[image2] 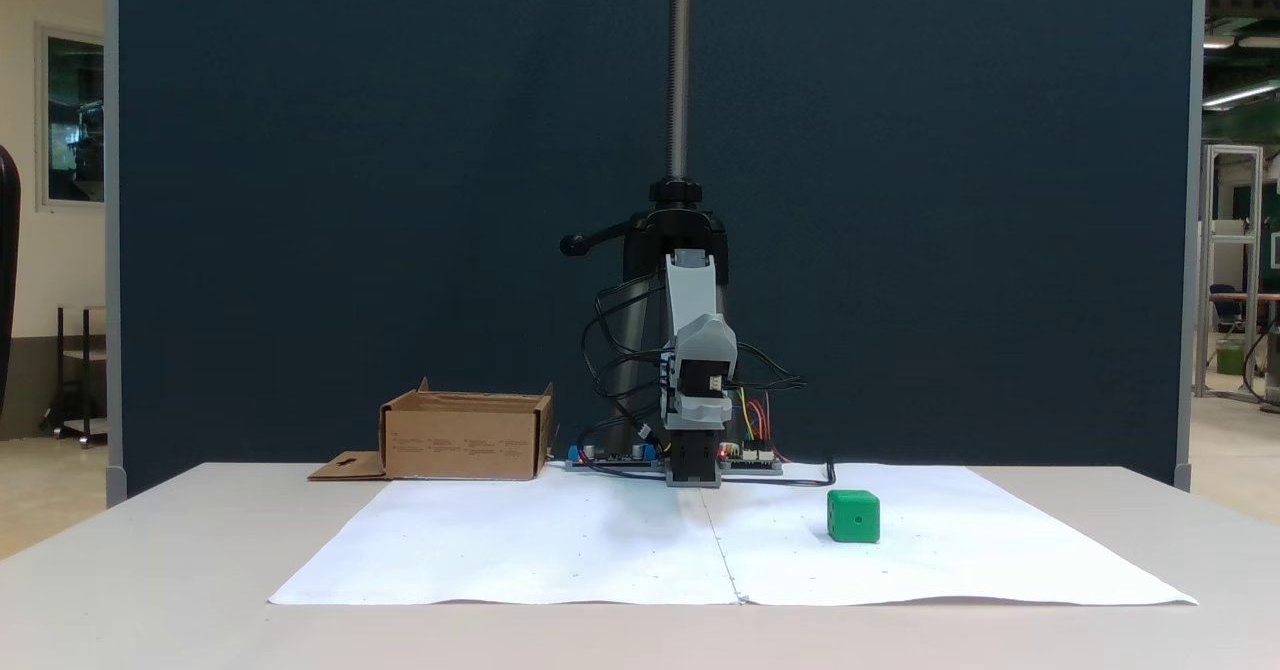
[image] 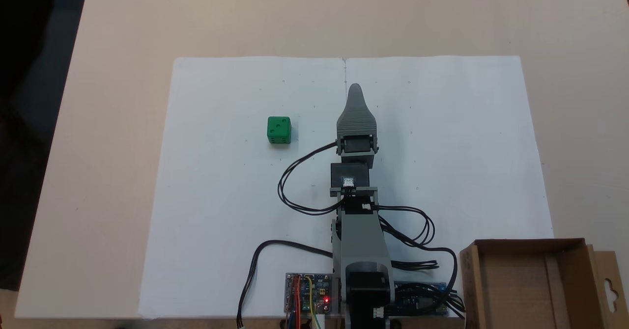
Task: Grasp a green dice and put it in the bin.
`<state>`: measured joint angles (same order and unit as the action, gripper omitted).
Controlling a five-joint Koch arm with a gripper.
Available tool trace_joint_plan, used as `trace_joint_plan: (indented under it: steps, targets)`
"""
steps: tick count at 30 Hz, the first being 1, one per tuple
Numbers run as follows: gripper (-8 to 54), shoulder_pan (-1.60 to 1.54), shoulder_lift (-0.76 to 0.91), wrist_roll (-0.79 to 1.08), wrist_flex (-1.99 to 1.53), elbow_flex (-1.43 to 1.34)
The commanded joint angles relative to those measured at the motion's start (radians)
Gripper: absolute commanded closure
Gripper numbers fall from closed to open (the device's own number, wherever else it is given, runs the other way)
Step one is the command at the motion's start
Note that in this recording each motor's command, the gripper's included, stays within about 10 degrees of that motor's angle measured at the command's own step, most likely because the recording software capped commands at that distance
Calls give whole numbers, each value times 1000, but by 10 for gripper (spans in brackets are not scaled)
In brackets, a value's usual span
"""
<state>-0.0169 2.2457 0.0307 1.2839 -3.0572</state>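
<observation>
We see the green dice (image: 279, 130) resting on the white paper (image: 221, 196), at nine o'clock from our gripper (image: 355, 89); we cannot tell whether its jaws are parted. The bin (image: 535, 285) sits at five o'clock.

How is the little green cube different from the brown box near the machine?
The green dice is small, bright green and solid, with dark pips; the bin is much larger, brown cardboard, hollow and open on top. The green dice lies out on the white paper; the bin stands beside the arm's base at the paper's corner. Both rest on the table, untouched.
</observation>
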Motion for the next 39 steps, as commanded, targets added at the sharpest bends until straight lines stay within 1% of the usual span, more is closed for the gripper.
trace_joint_plan:
  steps: [1,39]
  targets:
    - [2,40,106,-29,101,-74]
    - [3,-21,107,-29,103,-74]
